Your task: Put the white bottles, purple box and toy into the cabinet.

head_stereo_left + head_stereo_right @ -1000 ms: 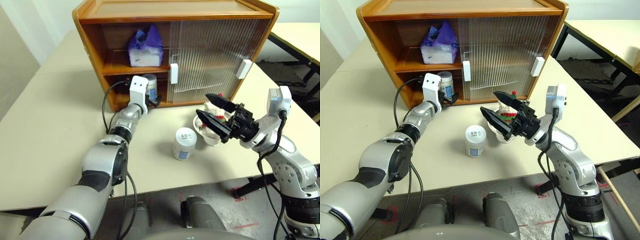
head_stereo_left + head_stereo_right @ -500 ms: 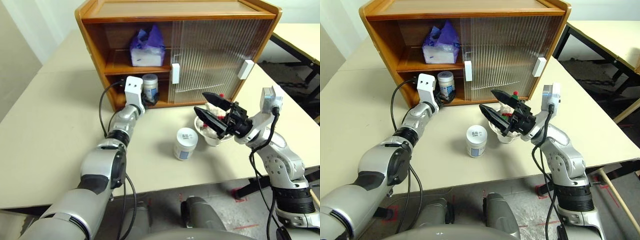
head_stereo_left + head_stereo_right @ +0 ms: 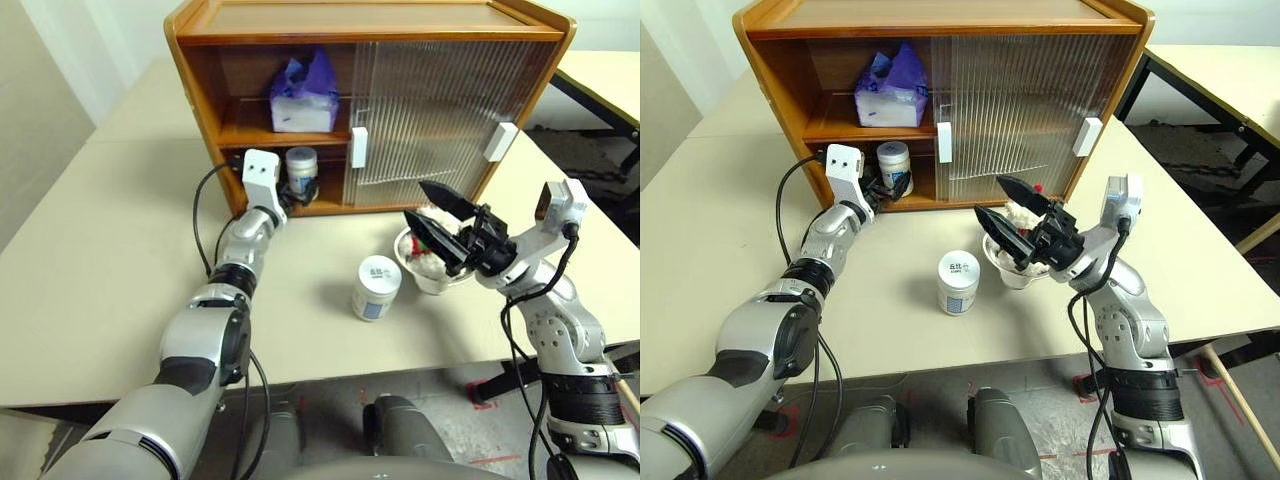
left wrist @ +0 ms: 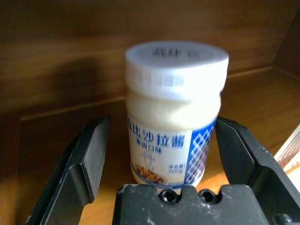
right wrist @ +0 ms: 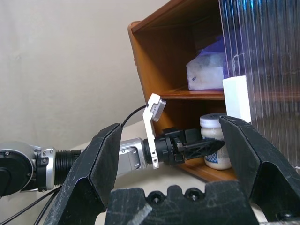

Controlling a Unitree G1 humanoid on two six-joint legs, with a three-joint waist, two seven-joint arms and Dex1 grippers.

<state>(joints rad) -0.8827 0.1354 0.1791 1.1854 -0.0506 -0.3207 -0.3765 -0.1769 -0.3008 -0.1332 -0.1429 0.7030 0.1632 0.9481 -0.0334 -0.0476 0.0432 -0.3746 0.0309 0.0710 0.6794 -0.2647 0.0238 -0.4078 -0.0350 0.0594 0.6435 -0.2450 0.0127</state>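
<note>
- Two white bottles: one (image 3: 301, 175) is sitting on the cabinet's (image 3: 370, 20) lower shelf, the other (image 3: 376, 287) is standing on the bench (image 3: 90, 260).
- Left claw (image 3: 888, 186) is reaching into the lower shelf, jaws spread wide either side of that bottle, not gripping it.
- Right claw (image 3: 432, 217) is hovering wide open and empty over the toy (image 3: 1023, 213), which is sitting in a bowl (image 3: 430, 275).
- Purple box (image 3: 303, 95) is lying on the upper shelf.

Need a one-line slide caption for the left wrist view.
Left gripper open around a white bottle standing upright on the cabinet's lower shelf, fingers clear of its sides.
</note>
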